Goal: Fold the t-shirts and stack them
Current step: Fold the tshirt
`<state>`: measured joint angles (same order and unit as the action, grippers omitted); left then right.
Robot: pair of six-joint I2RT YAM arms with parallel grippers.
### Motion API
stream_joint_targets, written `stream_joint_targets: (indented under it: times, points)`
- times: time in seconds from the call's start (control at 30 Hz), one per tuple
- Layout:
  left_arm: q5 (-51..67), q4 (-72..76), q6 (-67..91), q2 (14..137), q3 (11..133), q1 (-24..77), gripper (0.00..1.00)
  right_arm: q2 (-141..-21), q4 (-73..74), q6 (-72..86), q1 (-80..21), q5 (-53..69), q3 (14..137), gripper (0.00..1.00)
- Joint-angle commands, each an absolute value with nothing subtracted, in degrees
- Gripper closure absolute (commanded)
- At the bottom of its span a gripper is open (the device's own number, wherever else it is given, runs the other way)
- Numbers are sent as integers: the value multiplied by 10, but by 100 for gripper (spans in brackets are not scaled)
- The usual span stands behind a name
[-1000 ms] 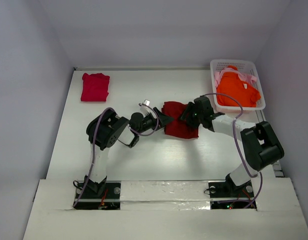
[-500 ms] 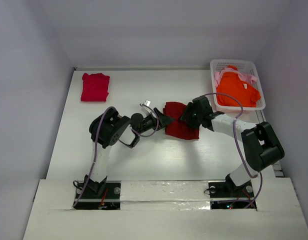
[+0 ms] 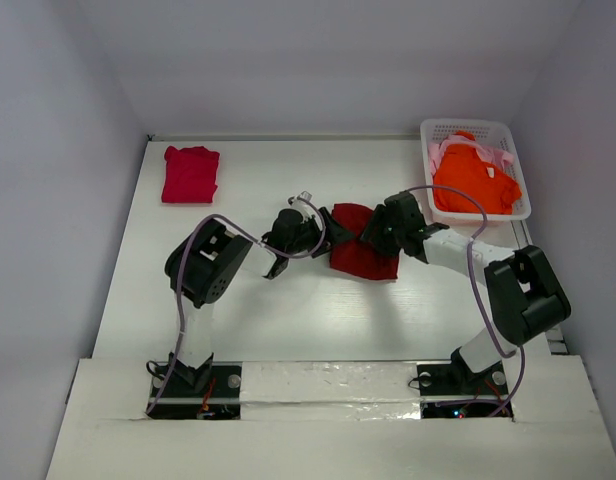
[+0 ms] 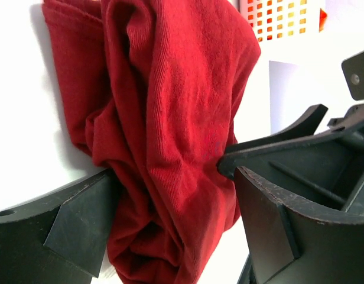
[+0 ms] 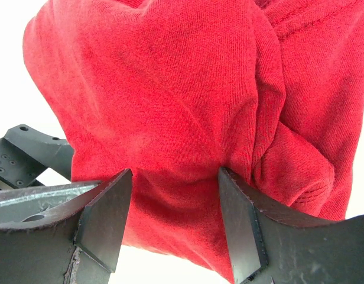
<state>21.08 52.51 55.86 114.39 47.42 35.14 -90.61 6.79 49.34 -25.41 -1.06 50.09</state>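
A dark red t-shirt [image 3: 365, 262] lies bunched at the table's middle, and both grippers reach into it from either side. My left gripper [image 3: 333, 232] is open, its fingers straddling a loose hanging fold of the shirt [image 4: 170, 89] in the left wrist view. My right gripper [image 3: 374, 238] is part open around a thick bunch of the same shirt [image 5: 170, 89], and both pads press into the cloth. A crimson-pink t-shirt [image 3: 190, 174] lies folded at the far left. A bright orange t-shirt [image 3: 473, 180] and a pale pink one [image 3: 450, 150] sit in the basket.
The white lattice basket [image 3: 468, 124] stands at the far right corner; its wall [image 4: 282, 15] shows beyond the shirt in the left wrist view. White walls close the table in on three sides. The right arm's cable loops over near the basket.
My left arm has shifted a little, turning its gripper slightly at the shirt's left edge. The right gripper and the shirt have barely shifted.
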Motion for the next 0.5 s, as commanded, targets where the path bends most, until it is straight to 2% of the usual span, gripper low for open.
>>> stream_joint_targets:
  times: [0.0,0.47]
  points:
    - [162,355,512,1173,468,347,22,-884,50,494,-262,-5,496,35]
    - [193,420,520,1226,480,364,23,-889,46,497,-262,-5,493,35]
